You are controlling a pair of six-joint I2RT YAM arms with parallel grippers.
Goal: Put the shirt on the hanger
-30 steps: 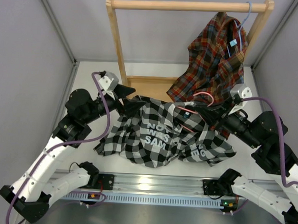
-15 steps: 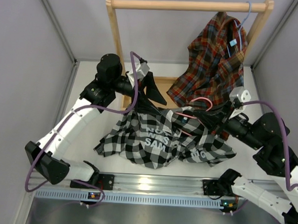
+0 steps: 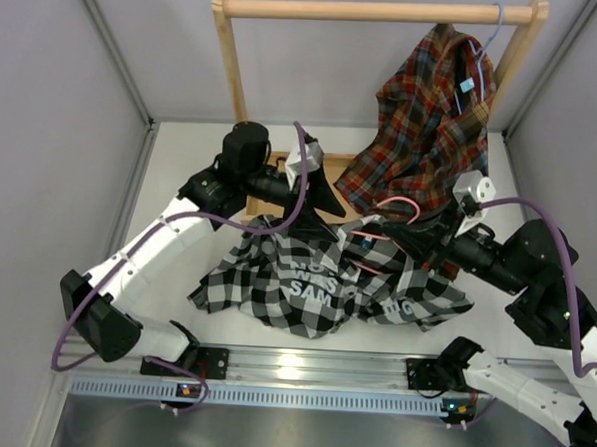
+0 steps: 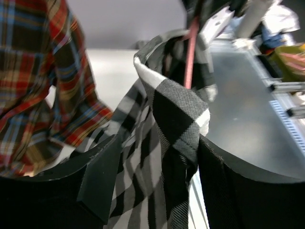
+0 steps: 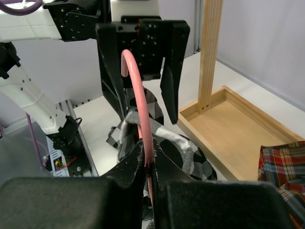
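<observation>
The checked shirt (image 3: 310,284) is spread crumpled on the table (image 3: 172,162), one edge raised at the pink wire hanger (image 5: 137,90), which is clamped by the right gripper (image 5: 147,160). A fold is seen between the parted jaws of the left gripper (image 4: 155,162); whether it is pinched cannot be told. The cloth is judged soft and limp, best taken at the collar hem.
</observation>
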